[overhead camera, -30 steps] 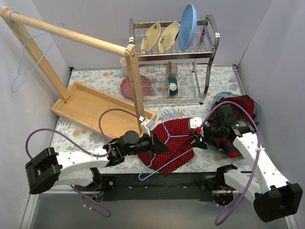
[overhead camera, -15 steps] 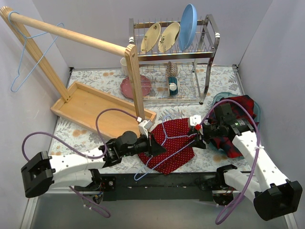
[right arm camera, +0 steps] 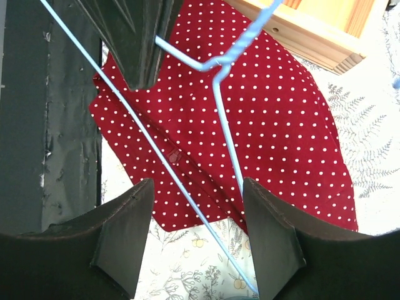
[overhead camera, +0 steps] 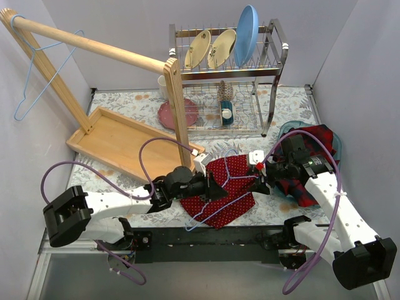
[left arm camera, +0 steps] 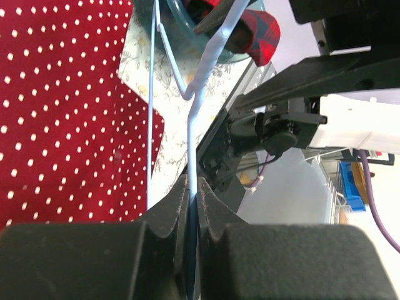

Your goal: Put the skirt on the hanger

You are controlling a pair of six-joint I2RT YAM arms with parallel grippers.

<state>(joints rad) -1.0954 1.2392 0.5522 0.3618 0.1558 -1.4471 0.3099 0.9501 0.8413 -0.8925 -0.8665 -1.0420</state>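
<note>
A: Top view. The skirt (overhead camera: 240,187) lies flat on the table (overhead camera: 125,103) at the near edge, between the two arms and just beside the wooden tray (overhead camera: 119,140). A light-blue wire hanger (overhead camera: 228,177) lies over it.

B: Left gripper (overhead camera: 219,189)?

A: Over the skirt, well in from its left edge. Closure is hard to read from up here. The right gripper (overhead camera: 259,180) is at the skirt's right edge.

B: Left wrist view?

A: Jaws pressed together, pinching the hanger wire. Polka-dot cloth lies left of it.

B: Right wrist view?

A: Fingers spread wide above the skirt. One hanger wire runs diagonally between them. Whether it touches either finger, I cannot tell.
</note>
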